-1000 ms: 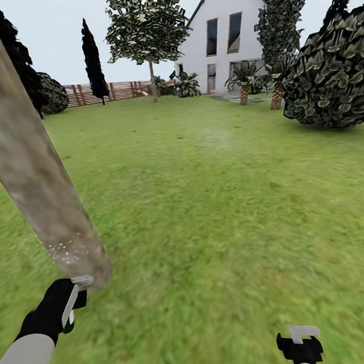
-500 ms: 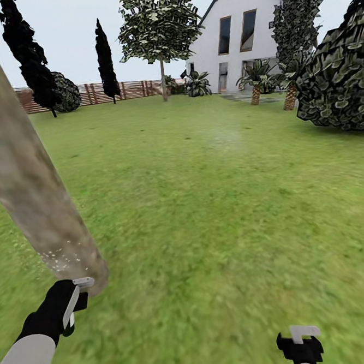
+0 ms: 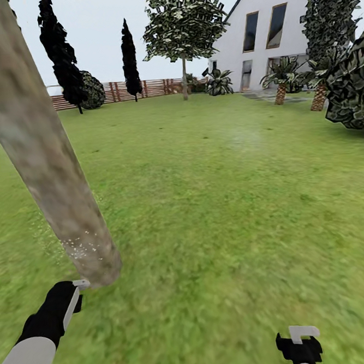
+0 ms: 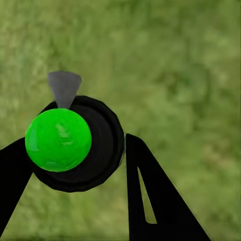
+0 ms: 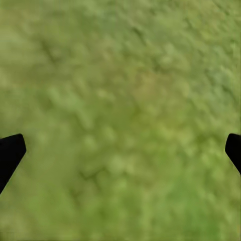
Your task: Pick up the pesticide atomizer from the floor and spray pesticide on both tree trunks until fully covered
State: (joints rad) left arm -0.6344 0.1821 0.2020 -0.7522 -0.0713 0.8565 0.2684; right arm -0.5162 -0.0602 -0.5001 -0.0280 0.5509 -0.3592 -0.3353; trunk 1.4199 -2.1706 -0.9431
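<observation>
A thick, mottled grey-brown tree trunk [image 3: 43, 154] leans across the near left of the head view, with white specks low on it. Just below its base my left gripper [image 3: 75, 293] is shut on the pesticide atomizer [image 3: 80, 284], whose grey nozzle points at the trunk. In the left wrist view the atomizer [image 4: 80, 145] is a black round body with a bright green ball and a grey nozzle, clamped between the two black fingers [image 4: 150, 196]. The second tree [image 3: 180, 26] stands far across the lawn. My right gripper [image 3: 300, 338] hangs open over grass [image 5: 120, 120].
Green lawn [image 3: 222, 201] stretches ahead. Black cone-shaped trees [image 3: 60, 55] and a reddish slat fence [image 3: 142, 89] line the far edge. A white house [image 3: 263, 33], short palms [image 3: 280, 84] and a big leafy bush [image 3: 353, 92] stand at the right.
The whole head view has shifted rightward, so the camera has turned left. The trunk now sits more to the right in the picture. Both grippers keep their places.
</observation>
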